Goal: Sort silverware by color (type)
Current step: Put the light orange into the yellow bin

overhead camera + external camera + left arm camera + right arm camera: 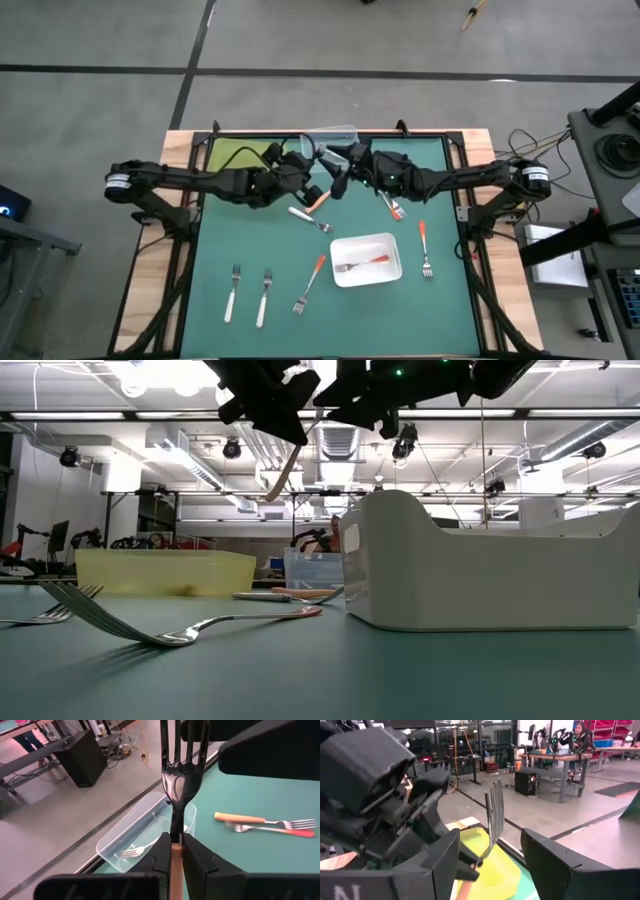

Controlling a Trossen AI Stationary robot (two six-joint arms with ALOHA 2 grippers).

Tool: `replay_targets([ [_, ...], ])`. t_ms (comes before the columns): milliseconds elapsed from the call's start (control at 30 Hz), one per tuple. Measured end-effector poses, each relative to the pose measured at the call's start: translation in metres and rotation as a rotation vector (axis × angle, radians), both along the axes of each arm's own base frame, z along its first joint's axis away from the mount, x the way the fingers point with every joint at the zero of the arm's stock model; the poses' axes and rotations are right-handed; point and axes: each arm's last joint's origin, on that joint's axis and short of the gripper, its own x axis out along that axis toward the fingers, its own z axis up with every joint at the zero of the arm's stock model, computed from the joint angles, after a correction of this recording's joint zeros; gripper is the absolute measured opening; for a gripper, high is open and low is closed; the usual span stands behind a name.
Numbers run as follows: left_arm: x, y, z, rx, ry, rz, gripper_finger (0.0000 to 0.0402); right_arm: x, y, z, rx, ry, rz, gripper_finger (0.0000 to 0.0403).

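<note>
My left gripper (176, 840) is shut on a tan-handled fork (177, 780), high over the table's far middle (318, 198). The fork's metal head sticks up above the fingers. My right gripper (492, 865) faces it, open, with a finger on either side of the fork's head (495, 812) and touching nothing. Other silverware lies on the green mat: two white-handled forks (247, 295), a red-handled one (310, 283), another (425, 248), and a white-handled one (310, 218). A red-handled fork (368, 262) lies in the white tray (392, 250). My left gripper pinches the fork's tan handle (176, 857) between its two fingers, close to where the handle meets the metal neck. The fork stands across the fingers, head up above them. It is lifted clear of the table, and the handle's free end (283, 472) slants down below the gripper.
A yellow-green tray (235, 155) stands at the far left. A clear tray (150, 827) at the far middle holds a fork (132, 852). Two crossed forks (393, 205) lie under the right arm. The white tray's wall (480, 575) blocks the low view's right side.
</note>
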Motion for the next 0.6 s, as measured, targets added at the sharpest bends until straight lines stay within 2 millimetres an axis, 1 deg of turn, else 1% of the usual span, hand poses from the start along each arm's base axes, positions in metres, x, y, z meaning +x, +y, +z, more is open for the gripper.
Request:
replay_targets([
  [67,0.001,0.000,0.001,-0.011,-0.016,-0.017,0.0009,0.001,0.000,0.003,-0.020,-0.001,0.000,0.0200],
  [200,0.003,-0.002,0.000,-0.033,-0.004,-0.093,0.0009,0.001,0.000,0.004,-0.058,0.020,-0.001,0.0188],
  [367,0.003,-0.003,0.001,-0.034,-0.008,-0.104,0.0009,0.003,0.000,0.001,-0.067,0.038,-0.002,0.0170],
  [600,0.004,-0.006,0.002,-0.042,-0.028,-0.125,0.0009,0.011,-0.001,-0.009,-0.099,0.057,-0.002,0.0125],
])
